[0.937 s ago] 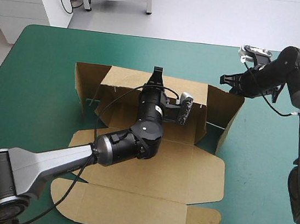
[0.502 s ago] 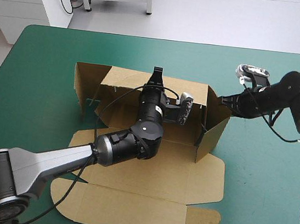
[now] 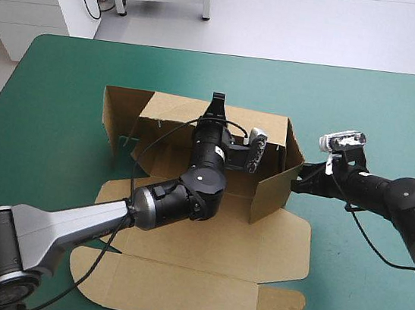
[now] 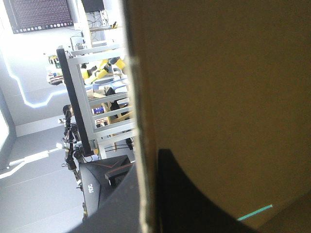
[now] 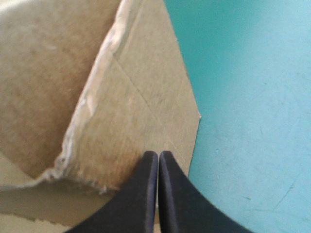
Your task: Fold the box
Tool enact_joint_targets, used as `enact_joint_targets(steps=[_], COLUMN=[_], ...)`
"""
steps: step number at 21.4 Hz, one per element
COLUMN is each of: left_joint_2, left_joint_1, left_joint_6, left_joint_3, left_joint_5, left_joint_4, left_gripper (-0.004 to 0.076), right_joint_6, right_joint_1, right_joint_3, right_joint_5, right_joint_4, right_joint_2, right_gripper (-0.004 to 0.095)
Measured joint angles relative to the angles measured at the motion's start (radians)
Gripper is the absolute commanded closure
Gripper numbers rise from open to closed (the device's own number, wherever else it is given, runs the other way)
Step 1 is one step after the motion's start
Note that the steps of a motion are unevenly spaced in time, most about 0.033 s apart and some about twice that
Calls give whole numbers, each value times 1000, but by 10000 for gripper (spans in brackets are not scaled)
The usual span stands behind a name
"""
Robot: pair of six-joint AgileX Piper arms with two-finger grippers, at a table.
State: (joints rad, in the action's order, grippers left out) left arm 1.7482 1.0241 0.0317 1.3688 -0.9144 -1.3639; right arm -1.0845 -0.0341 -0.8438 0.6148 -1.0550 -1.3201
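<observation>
Brown cut-board box (image 3: 203,246) sits mid-table on the teal-green cover (image 3: 55,89). Its lid lies flat toward the near edge and its back wall is raised toward the far edge. Your left gripper (image 3: 216,104) pinches the top of that back wall, with one black finger (image 4: 194,204) on either side. Your right gripper (image 3: 295,185), fingers (image 5: 146,194) pressed together, has its tip against the outside of the raised right-hand wall.
</observation>
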Motion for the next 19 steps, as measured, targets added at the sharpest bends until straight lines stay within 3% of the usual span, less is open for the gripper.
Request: enact_joint_targets(steps=[3, 5, 9, 11, 19], left_joint_2=[0, 0, 0, 0, 0], left_joint_1=[0, 0, 0, 0, 0], left_joint_6=[0, 1, 1, 5, 8], left_joint_3=[0, 0, 0, 0, 0], left_joint_5=[-2, -5, -8, -8, -9], left_joint_4=[0, 0, 0, 0, 0], left_gripper=[731, 731, 731, 731, 731], right_joint_6=[-213, -262, -327, -354, -376], right_joint_1=[0, 0, 0, 0, 0], right_joint_3=[16, 16, 16, 16, 16], right_joint_5=[47, 78, 166, 186, 105], right_joint_4=[-40, -33, -14, -11, -44], right_joint_2=[0, 0, 0, 0, 0], right_gripper=[869, 769, 364, 235, 235])
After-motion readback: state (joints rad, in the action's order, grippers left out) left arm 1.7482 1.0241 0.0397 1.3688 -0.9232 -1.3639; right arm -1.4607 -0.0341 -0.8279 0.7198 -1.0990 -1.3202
